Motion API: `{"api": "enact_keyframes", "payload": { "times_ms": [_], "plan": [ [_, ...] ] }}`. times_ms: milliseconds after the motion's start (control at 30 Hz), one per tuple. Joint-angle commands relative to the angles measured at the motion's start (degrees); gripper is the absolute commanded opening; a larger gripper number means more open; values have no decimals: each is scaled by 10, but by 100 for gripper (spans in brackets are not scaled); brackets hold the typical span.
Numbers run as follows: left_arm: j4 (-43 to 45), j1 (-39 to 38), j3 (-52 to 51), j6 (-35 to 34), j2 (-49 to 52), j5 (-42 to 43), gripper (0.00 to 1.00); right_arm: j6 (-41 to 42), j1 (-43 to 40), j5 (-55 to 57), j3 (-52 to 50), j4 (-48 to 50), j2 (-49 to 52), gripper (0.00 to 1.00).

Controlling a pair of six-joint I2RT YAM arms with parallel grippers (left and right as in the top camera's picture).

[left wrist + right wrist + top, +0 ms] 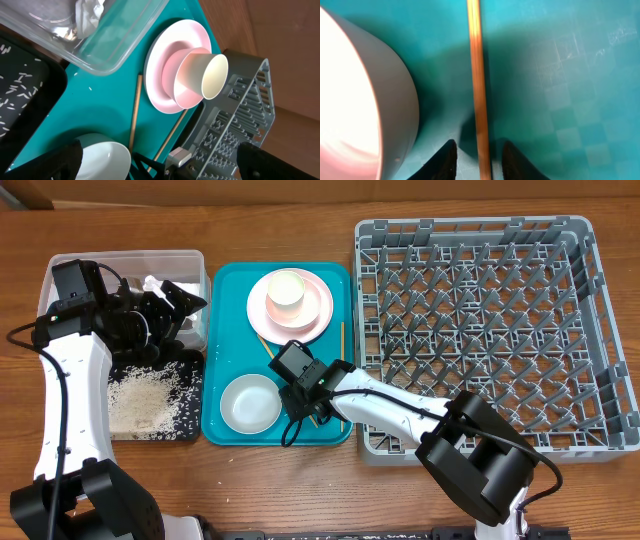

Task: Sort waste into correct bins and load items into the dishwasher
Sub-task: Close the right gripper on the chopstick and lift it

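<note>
In the right wrist view a thin wooden chopstick (pixel 477 75) lies on the teal tray (pixel 560 75) and runs between my right gripper's (pixel 479 162) two dark fingertips. The gripper is open, with a narrow gap on each side of the stick. A white bowl (pixel 360 100) sits just to its left. From overhead, the right gripper (pixel 303 400) is low over the tray beside that bowl (pixel 250 402). The pink plate (pixel 290 305) carries the cream cup (pixel 287 288). My left gripper (pixel 170 305) hangs open and empty over the clear tub (pixel 130 265), which holds a white napkin (pixel 87 12).
The grey dish rack (pixel 480 330) stands right of the teal tray (pixel 225 290). The black tray (pixel 150 405) with loose rice lies in front of the clear tub. A second chopstick (pixel 341 340) lies near the teal tray's right rim.
</note>
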Motion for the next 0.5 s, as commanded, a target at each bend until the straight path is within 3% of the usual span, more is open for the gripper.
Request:
{"api": "enact_keyframes", "payload": {
  "times_ms": [0,267,467],
  "plan": [
    [1,1,10,9,-5,-3,100,3,4,-1,11,4,8,28],
    [1,1,10,9,-5,-3,100,1,4,-1,11,7,21,22],
    [1,1,10,9,-5,-3,100,1,4,-2,12,17,24,5]
  ]
}}
